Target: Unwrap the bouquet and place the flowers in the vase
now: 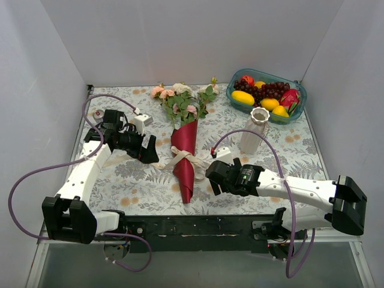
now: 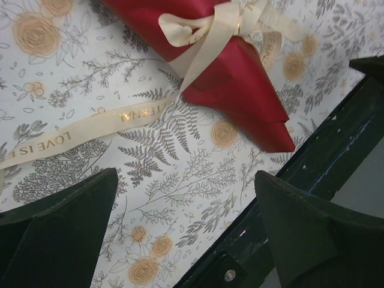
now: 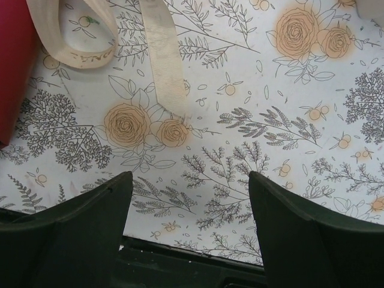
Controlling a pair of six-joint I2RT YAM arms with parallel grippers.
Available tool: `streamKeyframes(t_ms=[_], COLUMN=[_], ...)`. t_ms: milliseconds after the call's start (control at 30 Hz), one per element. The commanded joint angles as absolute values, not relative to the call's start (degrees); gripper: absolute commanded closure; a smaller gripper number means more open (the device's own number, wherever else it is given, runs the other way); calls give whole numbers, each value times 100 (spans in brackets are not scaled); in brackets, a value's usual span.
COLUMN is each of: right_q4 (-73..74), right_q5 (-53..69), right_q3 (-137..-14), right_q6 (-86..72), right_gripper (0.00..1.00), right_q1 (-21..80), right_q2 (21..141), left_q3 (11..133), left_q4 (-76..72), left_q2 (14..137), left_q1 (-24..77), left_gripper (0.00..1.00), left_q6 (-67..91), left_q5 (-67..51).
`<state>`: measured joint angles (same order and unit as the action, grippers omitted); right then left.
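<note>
Top external view puts the bouquet flat on the tabletop between the 2 arms. Its long axis runs straight away from the bases, with the pointed paper tip nearest them and the flowers at the far end. Left fingers hover just left of the bouquet's middle, and right fingers just right of its lower half. Both are spread wide and hold nothing.

The ribbon is knotted round the bouquet's waist, roughly level with both sets of fingers. In the left wrist view, a long tail lies across the tabletop just ahead of the open fingers, with the red paper beyond it, up and to the right. In the right wrist view, a shorter tail lies ahead and to the left, with the paper at the far left edge. The vase stands beyond the right fingers, well apart from the bouquet.

Both arms look about equally near. The left has the long tail lined up in front of it, so it seems better placed to pull the knot loose.
</note>
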<state>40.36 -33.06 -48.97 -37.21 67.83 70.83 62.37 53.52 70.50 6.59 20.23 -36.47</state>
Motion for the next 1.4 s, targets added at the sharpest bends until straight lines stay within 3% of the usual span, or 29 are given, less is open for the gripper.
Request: streamKeyframes(t_ms=[0,400,667,833,1100,1233,1300,1333,1367], right_q4=[3525,3120,2909,2804,2611,2444,2321,2190,2136], right_q5=[-3182,-2988,-2892,-2769,-2646,-2593,-2558,-2540,-2523], right_q3=[-4615,-4324,-4351,-4333,-4193,-4087,-4026,-4008,-3990], right_q6=[-3577,-3349,-3094,-2971,-2848,-2786,-2751,-2699,-2655], right_gripper=[15,15,15,16,16,16,16,16,16], right_q1=[6636,6214,6038,5880,5704,5581,5537,5494,5467], right_q2=[6943,6698,6688,6724,6697,6759,6838,6855,6925], left_q3=[5916,5283,5229,5238,5256,5273,5308,5326,5335], left_q4=[4984,3570,3050,2734,2778,2690,2689,2681,2689], left_q2=[7215,7848,8498,8841,8921,9140,9237,9246,9255], left_q1=[983,1915,2021,2057,2276,2338,2338,2329,2329], left_gripper=[2,2,2,19,15,24,32,38,51], left_q6=[1635,1363,1143,1099,1002,1046,1055,1063,1072], left_q5=[-3384,-2681,-2593,-2549,-2786,-2611,-2558,-2540,-2514])
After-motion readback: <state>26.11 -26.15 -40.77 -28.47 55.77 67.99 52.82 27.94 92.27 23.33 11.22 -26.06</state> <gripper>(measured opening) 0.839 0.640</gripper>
